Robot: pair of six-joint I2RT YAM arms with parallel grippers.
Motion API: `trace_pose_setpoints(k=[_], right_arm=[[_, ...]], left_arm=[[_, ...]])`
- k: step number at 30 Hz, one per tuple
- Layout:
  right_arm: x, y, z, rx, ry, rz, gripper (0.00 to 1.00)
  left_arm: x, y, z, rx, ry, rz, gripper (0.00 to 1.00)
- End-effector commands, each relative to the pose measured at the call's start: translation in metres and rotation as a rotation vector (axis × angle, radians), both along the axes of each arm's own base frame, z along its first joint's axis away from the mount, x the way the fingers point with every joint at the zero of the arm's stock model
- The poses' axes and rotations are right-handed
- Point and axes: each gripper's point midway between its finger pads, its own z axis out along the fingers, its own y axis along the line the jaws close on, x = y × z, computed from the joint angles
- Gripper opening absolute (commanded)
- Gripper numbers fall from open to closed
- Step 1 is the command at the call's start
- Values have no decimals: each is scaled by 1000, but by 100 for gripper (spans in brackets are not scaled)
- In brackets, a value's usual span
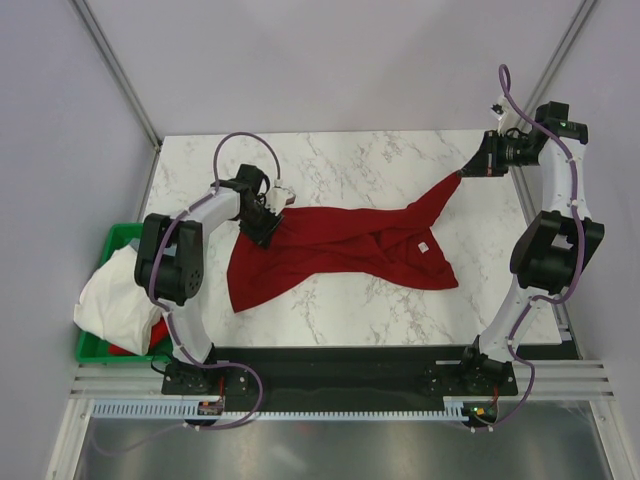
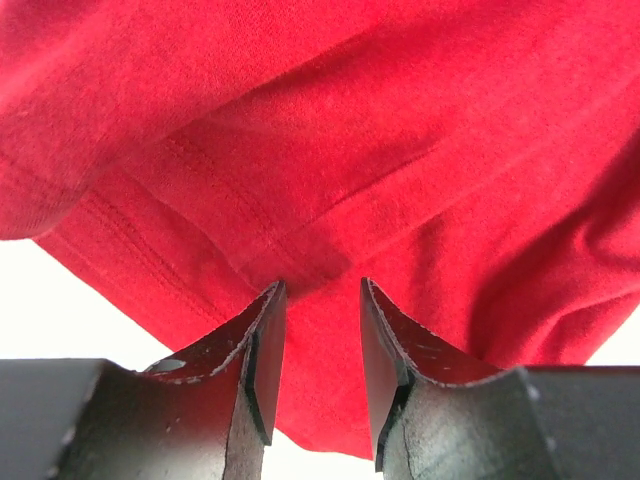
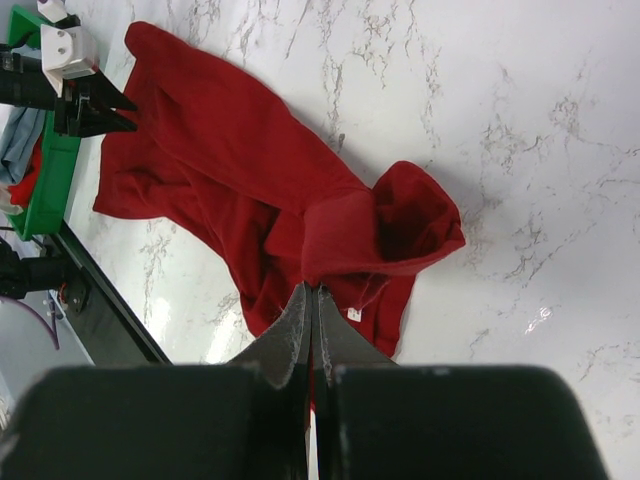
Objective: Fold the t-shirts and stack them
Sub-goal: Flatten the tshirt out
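A large dark red t-shirt (image 1: 340, 250) lies crumpled across the middle of the marble table, its white neck label (image 1: 423, 247) facing up. My right gripper (image 1: 468, 172) is shut on one corner and holds it stretched up toward the far right. In the right wrist view the pads (image 3: 304, 315) pinch the red cloth (image 3: 230, 170). My left gripper (image 1: 268, 224) is at the shirt's upper left edge. In the left wrist view it (image 2: 320, 292) is open, with a hemmed fold of red cloth (image 2: 330, 150) just past the fingertips and cloth showing in the gap.
A green bin (image 1: 112, 240) sits off the table's left edge, holding a white shirt (image 1: 115, 290) with red cloth (image 1: 128, 350) under it. In the right wrist view the bin (image 3: 45, 180) also holds grey-blue cloth (image 3: 18, 140). Frame posts stand at the table's far corners.
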Motion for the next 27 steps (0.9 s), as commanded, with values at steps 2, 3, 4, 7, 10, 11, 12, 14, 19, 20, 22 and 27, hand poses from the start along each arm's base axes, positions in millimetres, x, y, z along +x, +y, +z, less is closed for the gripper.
trace_pose_setpoints(k=[2, 3, 4, 7, 10, 11, 12, 14, 19, 20, 22, 27], right_arm=[[1, 3, 4, 6, -28, 26, 0], [1, 3, 4, 7, -30, 25, 0], [1, 3, 3, 8, -27, 26, 0], [1, 3, 2, 9, -25, 28, 0], [2, 3, 1, 11, -21, 27, 0], [2, 4, 1, 11, -21, 28, 0], [2, 3, 1, 11, -21, 27, 0], [2, 3, 0, 10, -19, 26, 0], [1, 4, 2, 11, -23, 28, 0], [1, 4, 2, 10, -23, 28, 0], [1, 3, 4, 9, -27, 26, 0], [3, 1, 14, -13, -59, 22, 0]], left_arm=[[13, -5, 5, -10, -21, 17, 43], [14, -5, 3, -8, -20, 16, 43], [14, -5, 2, -9, -20, 14, 43], [16, -5, 1, -6, -24, 17, 43], [16, -4, -2, 1, -20, 14, 42], [16, -3, -3, 4, -20, 13, 38], [16, -3, -3, 7, -23, 13, 36], [17, -2, -4, 9, -23, 17, 29], [19, -4, 3, -1, -41, 14, 10], [19, -4, 5, 0, -45, 10, 8], [20, -4, 14, -4, -68, 10, 6], [24, 2, 46, 0, -157, 1, 2]])
